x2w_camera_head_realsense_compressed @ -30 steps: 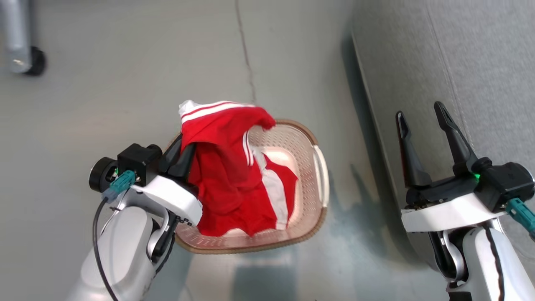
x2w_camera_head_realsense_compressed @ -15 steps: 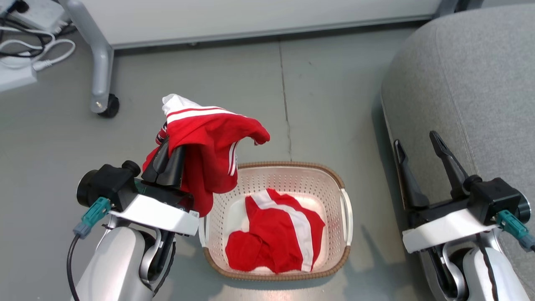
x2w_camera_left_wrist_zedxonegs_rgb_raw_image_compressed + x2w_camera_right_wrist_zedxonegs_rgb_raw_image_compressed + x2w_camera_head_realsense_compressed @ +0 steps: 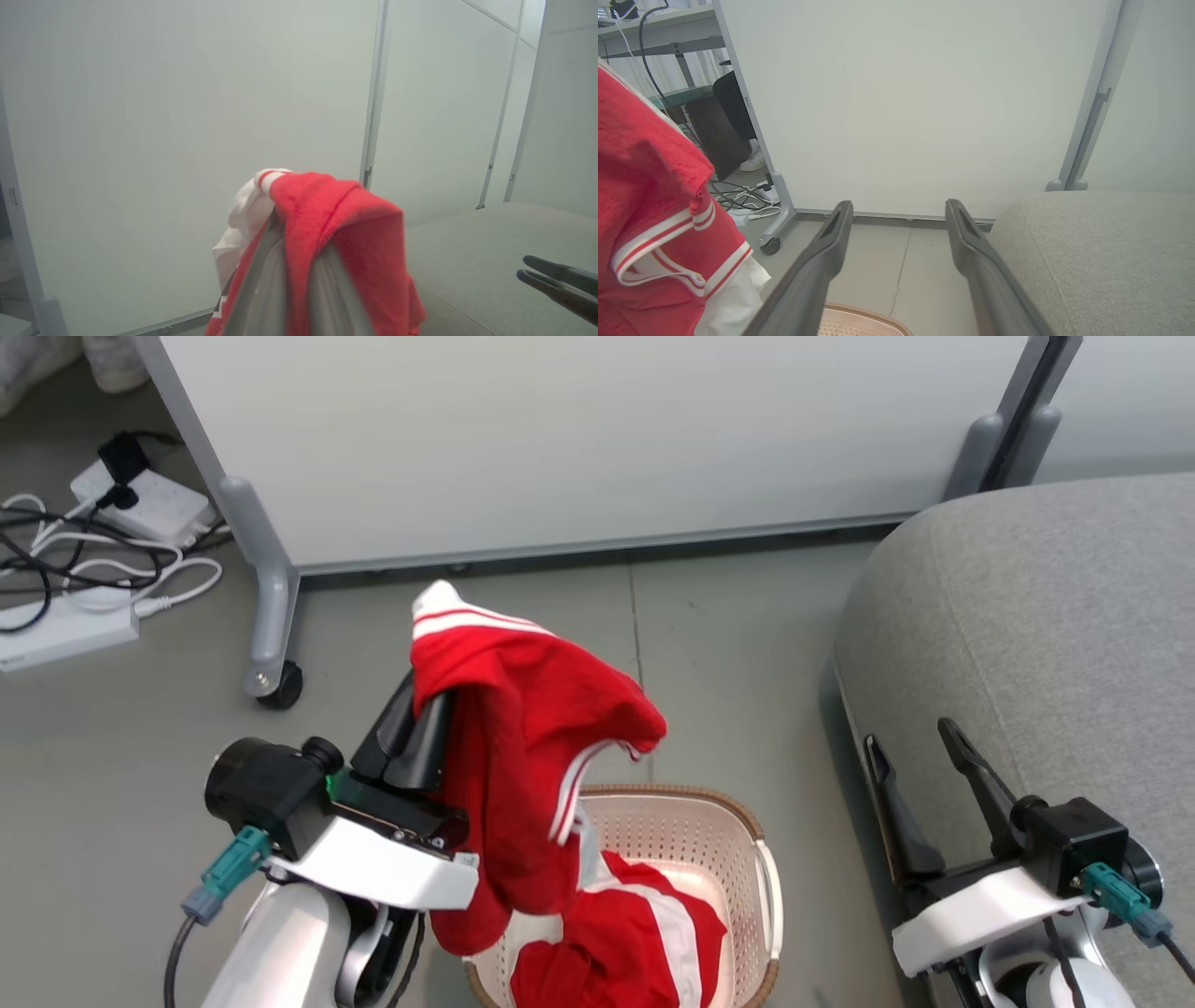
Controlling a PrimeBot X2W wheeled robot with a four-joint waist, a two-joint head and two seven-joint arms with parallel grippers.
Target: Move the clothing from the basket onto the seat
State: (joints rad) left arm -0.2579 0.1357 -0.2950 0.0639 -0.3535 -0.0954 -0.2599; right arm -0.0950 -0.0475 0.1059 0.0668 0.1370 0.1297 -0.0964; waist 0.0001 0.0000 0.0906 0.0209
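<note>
Clothing (image 3: 532,709), red with white stripes, hangs draped over the left claw (image 3: 422,723), pinched in its jaws above the basket (image 3: 747,826), while a second red garment (image 3: 644,943) lies inside the basket. Right claw (image 3: 906,734) stands spread and empty, just beside the grey seat (image 3: 1027,616).

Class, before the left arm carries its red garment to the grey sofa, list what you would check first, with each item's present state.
1. Left pincer shut on the red white-striped sports garment: ok.
2. Garment's hanging end free of the white perforated plastic basket with brown rim: cannot tell; it crosses the rim in the head view.
3. Right pincer open, holding nothing: ok.
4. Way to the grey fabric sofa free: not ok; the right pincer stands before its edge.
5. Basket emptied: not ok; a second red-and-white garment lies inside.
</note>
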